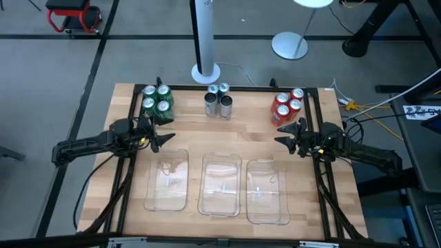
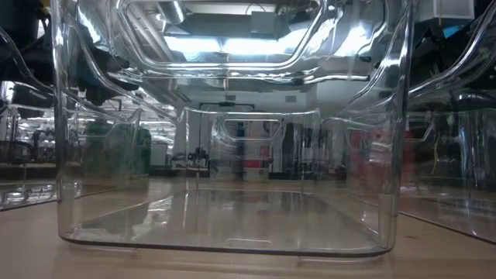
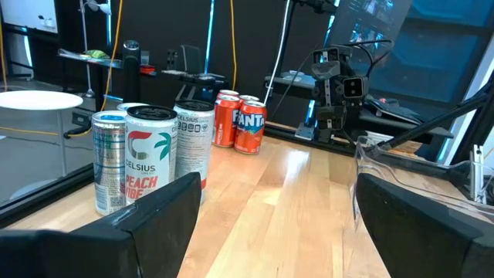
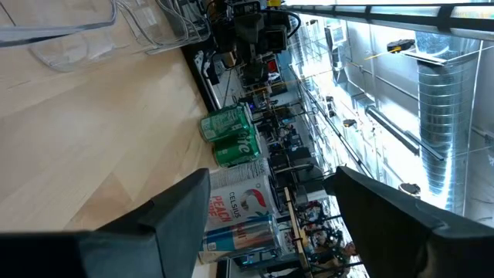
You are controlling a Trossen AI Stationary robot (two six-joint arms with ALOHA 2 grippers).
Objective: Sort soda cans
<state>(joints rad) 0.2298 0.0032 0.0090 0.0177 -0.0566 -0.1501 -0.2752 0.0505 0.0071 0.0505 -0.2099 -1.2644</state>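
All twelve soda cans stand unsorted along the upper edge of the desk (image 1: pixel 103 200) in the high view: green cans (image 1: pixel 156 100) at upper left, silver-grey cans (image 1: pixel 218 100) at centre, red cans (image 1: pixel 289 105) at upper right, each group packed with its cans close together. Three clear trays (image 1: pixel 220 184) lie empty across the lower half of the frame. The left claw (image 1: pixel 154 136) hovers just below the green group, fingers spread and holding nothing; the right claw (image 1: pixel 288 134) hovers just below the red group, likewise spread and empty. Risk assessment: because the cans stand close together, a finger pushed between them would likely knock a neighbour over, and a toppled can could roll off the desk's upper edge. The thin can walls may dent under a hard squeeze. Both arms reaching for the centre group together could collide. Legible markings, left wrist view: "CELSIUS" and "PEACH" on a silver-grey can (image 3: pixel 150 158); "FANTA" on a red can (image 3: pixel 249 130). The green cans' lettering cannot be read.
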